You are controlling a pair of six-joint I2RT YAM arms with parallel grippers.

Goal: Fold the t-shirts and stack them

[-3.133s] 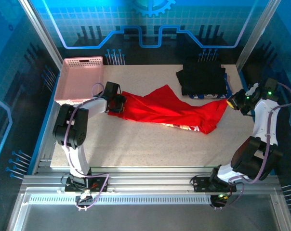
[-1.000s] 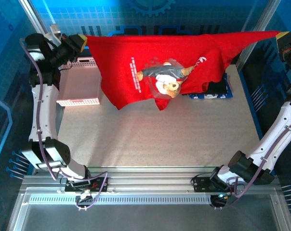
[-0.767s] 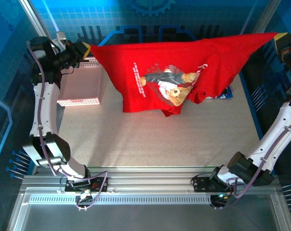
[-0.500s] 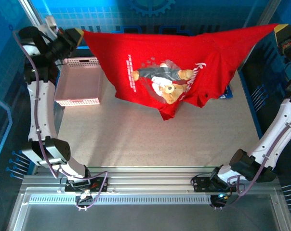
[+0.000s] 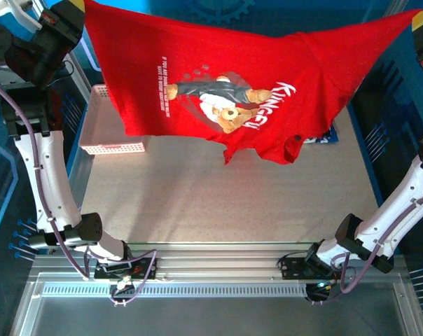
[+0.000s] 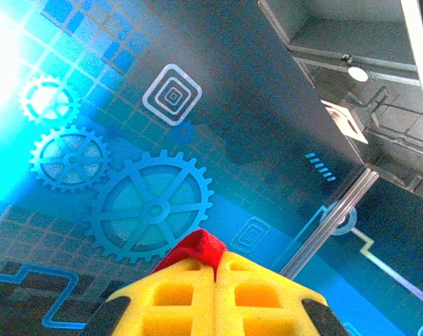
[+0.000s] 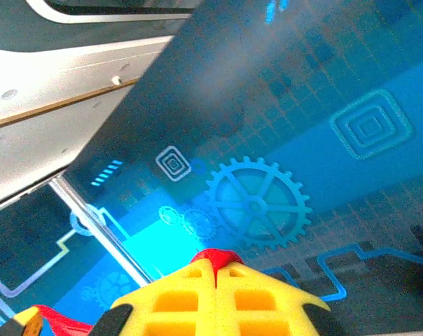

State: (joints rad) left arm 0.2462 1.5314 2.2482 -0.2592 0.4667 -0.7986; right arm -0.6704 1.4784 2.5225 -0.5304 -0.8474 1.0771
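1. Blue gear-patterned walls surround a pale table point(image 5: 197, 203); the red t-shirt point(image 5: 162, 49) hangs spread out above it, well clear.
2. The left gripper point(image 6: 216, 260) and right gripper point(image 7: 216, 268) each pinch a tuft of red cloth between closed yellow fingers.
3. The cloth looks light and limp, likely to sag; hems or shoulders suit gripping.
4. White lettering beside the bear print point(image 5: 222, 112) seems to read "KUNGFU"; the smaller lines are illegible.
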